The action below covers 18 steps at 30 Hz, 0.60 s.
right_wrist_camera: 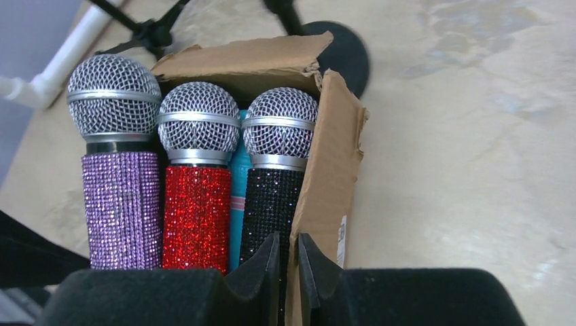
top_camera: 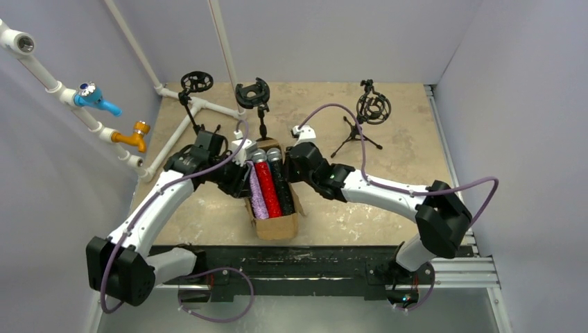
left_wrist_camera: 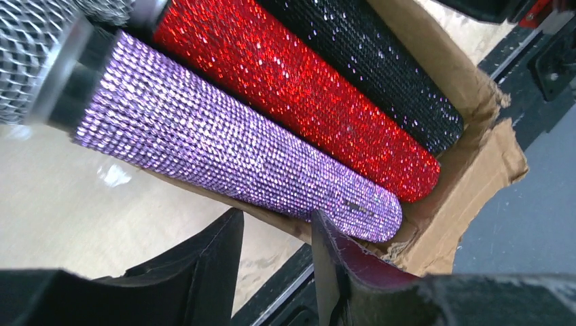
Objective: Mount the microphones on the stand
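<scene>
Three glittery microphones lie side by side in an open cardboard box (top_camera: 279,227): purple (top_camera: 258,191), red (top_camera: 269,187) and black (top_camera: 282,184), heads pointing away. Something teal shows between red and black. My left gripper (left_wrist_camera: 275,234) is open at the box's left wall, below the purple microphone (left_wrist_camera: 231,156), touching nothing. My right gripper (right_wrist_camera: 289,248) is shut on the box's right wall (right_wrist_camera: 326,183), one finger inside against the black microphone (right_wrist_camera: 272,204). Three empty stands are behind: left (top_camera: 196,83), middle (top_camera: 252,94) and a tripod (top_camera: 373,107).
White PVC pipes (top_camera: 177,135) with a blue tap (top_camera: 93,97) and an orange tap (top_camera: 135,135) run along the left wall. A black rail (top_camera: 312,260) borders the table's near edge. Lilac walls enclose the table on three sides.
</scene>
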Available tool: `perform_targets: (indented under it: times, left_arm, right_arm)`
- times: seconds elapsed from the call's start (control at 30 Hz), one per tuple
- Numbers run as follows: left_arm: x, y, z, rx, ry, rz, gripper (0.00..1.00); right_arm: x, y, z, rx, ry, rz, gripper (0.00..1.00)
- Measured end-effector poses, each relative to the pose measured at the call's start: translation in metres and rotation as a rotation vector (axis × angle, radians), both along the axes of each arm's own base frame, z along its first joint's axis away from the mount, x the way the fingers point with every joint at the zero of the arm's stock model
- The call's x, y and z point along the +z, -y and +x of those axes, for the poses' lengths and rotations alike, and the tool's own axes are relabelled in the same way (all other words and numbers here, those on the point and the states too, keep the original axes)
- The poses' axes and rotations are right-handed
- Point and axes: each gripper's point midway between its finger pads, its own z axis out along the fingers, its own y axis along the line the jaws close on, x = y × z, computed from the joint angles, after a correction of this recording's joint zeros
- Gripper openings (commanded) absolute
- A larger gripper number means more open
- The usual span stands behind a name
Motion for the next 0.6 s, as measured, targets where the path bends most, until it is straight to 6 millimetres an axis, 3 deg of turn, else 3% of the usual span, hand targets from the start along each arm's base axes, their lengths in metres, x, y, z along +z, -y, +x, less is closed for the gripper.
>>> perform_targets:
  times: [0.17,0.27,0.33,0.43,0.6]
  left_arm:
    - [0.013,-0.04,-0.001,0.101,0.055,0.043,0.41]
    - [0.016,-0.065,0.005,0.16,0.092,0.08,0.41]
    - [0.016,-0.079,0.006,0.198,0.09,0.094,0.43]
    - [0.021,-0.095,0.006,0.241,0.083,0.094,0.51]
    - [0.057,-0.108,0.005,0.261,0.149,0.053,0.61]
  right_arm:
    - [0.002,-0.037,-0.02,0.093,-0.047,0.069,0.15]
    - [0.001,-0.062,-0.036,0.165,-0.081,0.081,0.28]
    - [0.001,-0.074,-0.044,0.197,-0.101,0.073,0.44]
    - [0.006,-0.082,-0.051,0.224,-0.123,0.052,0.57]
    - [0.033,-0.079,-0.049,0.209,-0.093,0.017,0.63]
